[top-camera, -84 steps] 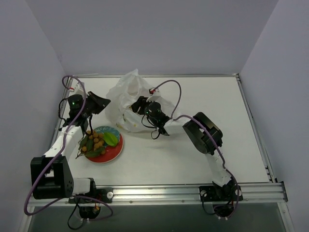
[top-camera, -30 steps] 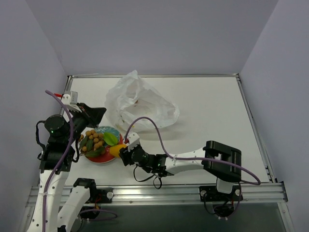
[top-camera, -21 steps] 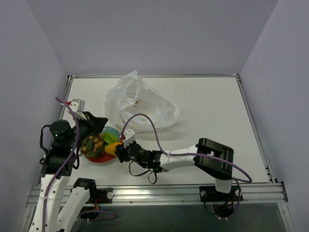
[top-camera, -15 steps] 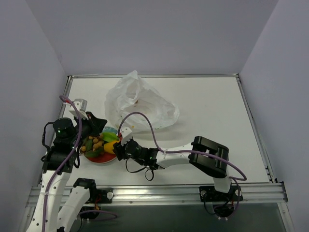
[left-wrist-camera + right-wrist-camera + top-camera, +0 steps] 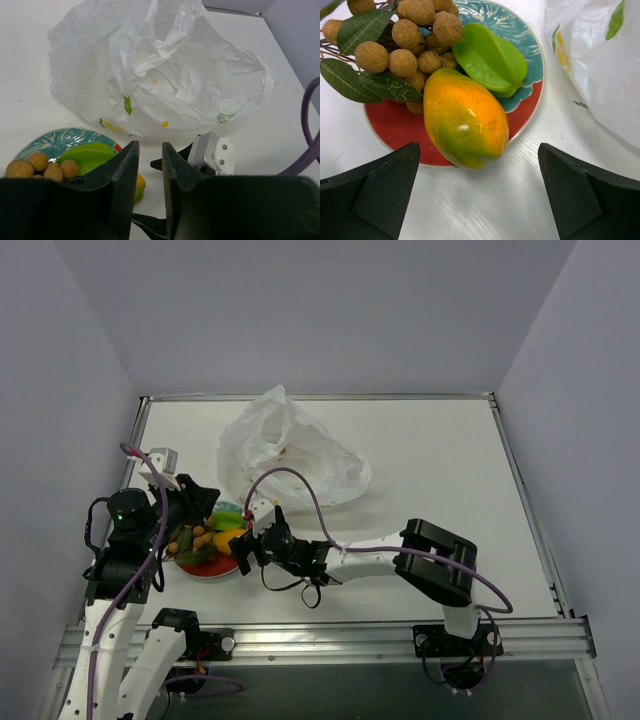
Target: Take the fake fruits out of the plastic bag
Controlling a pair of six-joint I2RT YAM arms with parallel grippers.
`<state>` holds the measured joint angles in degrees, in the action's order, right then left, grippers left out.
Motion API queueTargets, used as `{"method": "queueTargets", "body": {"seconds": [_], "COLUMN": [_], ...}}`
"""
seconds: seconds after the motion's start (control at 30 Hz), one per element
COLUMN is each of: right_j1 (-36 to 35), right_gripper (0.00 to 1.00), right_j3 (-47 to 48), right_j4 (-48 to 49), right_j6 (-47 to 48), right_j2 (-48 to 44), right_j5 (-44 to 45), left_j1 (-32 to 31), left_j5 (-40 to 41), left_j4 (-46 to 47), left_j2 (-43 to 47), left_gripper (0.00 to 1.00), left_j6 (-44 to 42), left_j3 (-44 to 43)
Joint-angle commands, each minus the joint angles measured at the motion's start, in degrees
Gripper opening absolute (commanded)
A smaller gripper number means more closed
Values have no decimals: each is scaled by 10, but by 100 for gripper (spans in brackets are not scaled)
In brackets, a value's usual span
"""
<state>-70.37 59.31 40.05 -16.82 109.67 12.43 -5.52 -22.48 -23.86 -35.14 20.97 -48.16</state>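
fake fruits (image 5: pixel 465 117): smooth orange oval, waxy ridged green piece, rough tan balls with leaves, on red-rimmed plate (image 5: pixel 395 137)
plastic bag (image 5: pixel 165 75): thin crinkled white film, beside plate
right gripper (image 5: pixel 478 155): spread wide, empty
left gripper (image 5: pixel 150 150): narrow gap, empty

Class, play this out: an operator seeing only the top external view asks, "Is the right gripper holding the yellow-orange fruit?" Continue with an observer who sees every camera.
Observer: No. The right wrist view shows the right gripper wide open above the yellow-orange fruit, which lies on the plate.
Operator: Apart from the others?
Observer: No, it rests against the green fruit and the brown bunch.
Operator: The left gripper?
Observer: Its wrist view shows a narrow gap, nothing between, facing the plastic bag.
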Motion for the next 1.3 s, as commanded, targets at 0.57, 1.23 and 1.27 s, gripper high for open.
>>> {"method": "queueTargets", "body": {"seconds": [0.57,1.23,1.27], "right_j1": [-19,-16,-16], "right_gripper": [100,100,100], "right_j3": [-127,-298,-297], "right_j4": [-186,-308,-313], "right_j6": [20,-52,-54], "right_j2": [-477,-887,-889], "right_j5": [164,473,477], "left_j1": [-1,-2,-2], "left_j5": [-92,-123,-123], "left_j4": [51,120,122], "left_j2": [-6,2,2], "left_gripper": [91,96,96], "left_j6": [-2,37,40], "left_j3": [-9,7,4]}}
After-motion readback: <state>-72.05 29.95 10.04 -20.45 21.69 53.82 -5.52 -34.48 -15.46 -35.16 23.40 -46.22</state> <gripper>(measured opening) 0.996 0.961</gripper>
